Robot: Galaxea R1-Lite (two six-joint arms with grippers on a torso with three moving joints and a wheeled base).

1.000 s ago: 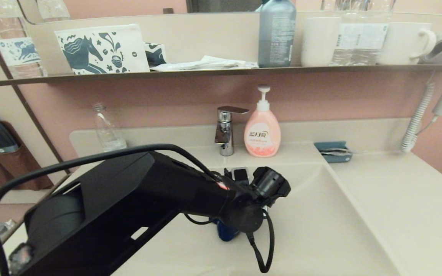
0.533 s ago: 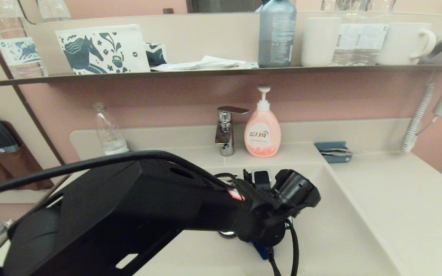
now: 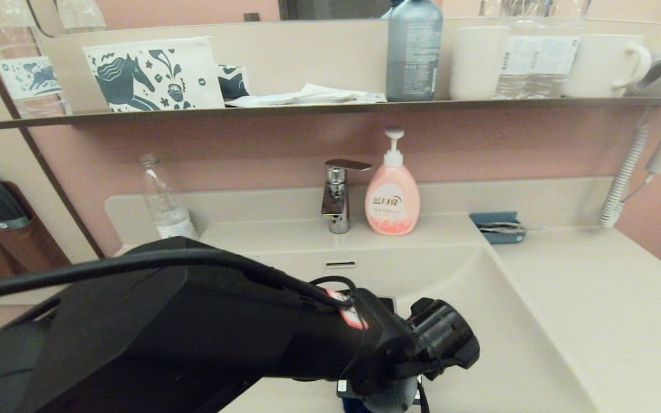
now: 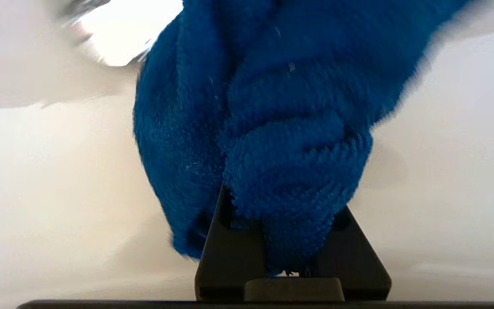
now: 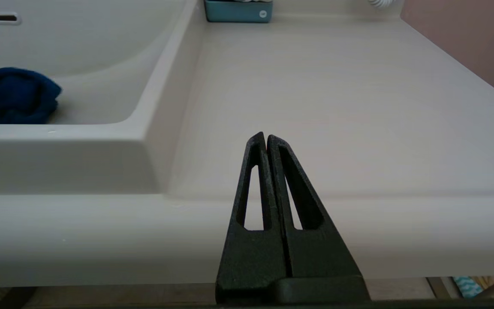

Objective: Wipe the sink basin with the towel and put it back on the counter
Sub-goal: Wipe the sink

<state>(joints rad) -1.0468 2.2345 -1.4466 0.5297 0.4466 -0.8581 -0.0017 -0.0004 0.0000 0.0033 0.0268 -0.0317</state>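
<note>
My left gripper (image 4: 283,201) is shut on a bunched dark blue towel (image 4: 272,107), pressed down on the cream floor of the sink basin (image 4: 37,171). The chrome drain plug (image 4: 101,38) gleams just beyond the towel. In the head view my left arm (image 3: 193,321) reaches over the sink basin (image 3: 479,310) near its front; only a blue scrap of towel (image 3: 352,407) peeks out under the wrist. The towel (image 5: 13,94) also shows in the right wrist view. My right gripper (image 5: 266,136) is shut and empty, parked before the front edge of the counter (image 5: 337,107).
A chrome tap (image 3: 337,195) and pink soap pump bottle (image 3: 392,195) stand behind the basin, above the overflow slot (image 3: 340,264). A clear bottle (image 3: 164,201) stands back left, a small teal tray (image 3: 500,228) back right. The counter (image 3: 594,298) stretches right, under a dark shelf (image 3: 330,106).
My left arm has swept the towel rightward across the basin, then back toward its front edge. The overflow slot is uncovered. The right arm has not moved.
</note>
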